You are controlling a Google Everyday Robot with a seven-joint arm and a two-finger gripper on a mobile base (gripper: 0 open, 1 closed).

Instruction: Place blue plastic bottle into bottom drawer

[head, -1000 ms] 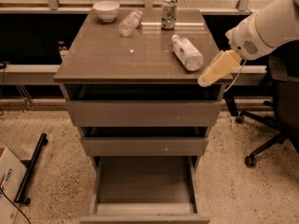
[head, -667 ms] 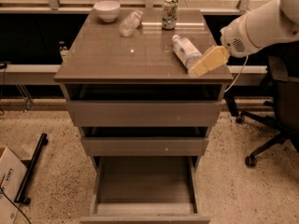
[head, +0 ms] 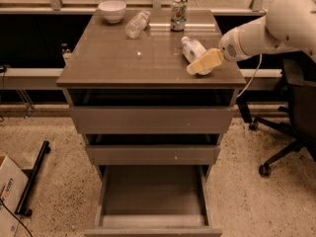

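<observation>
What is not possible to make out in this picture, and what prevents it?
Camera view:
blue plastic bottle: near end covered by the gripper, at the cabinet top's right front.
bottom drawer: front panel cut by the lower edge.
can: label too small to read.

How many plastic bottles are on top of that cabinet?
2. The blue plastic bottle lies at the right front, the gripper at its near end; a slimmer clear bottle lies at the back, near the bowl.
</observation>
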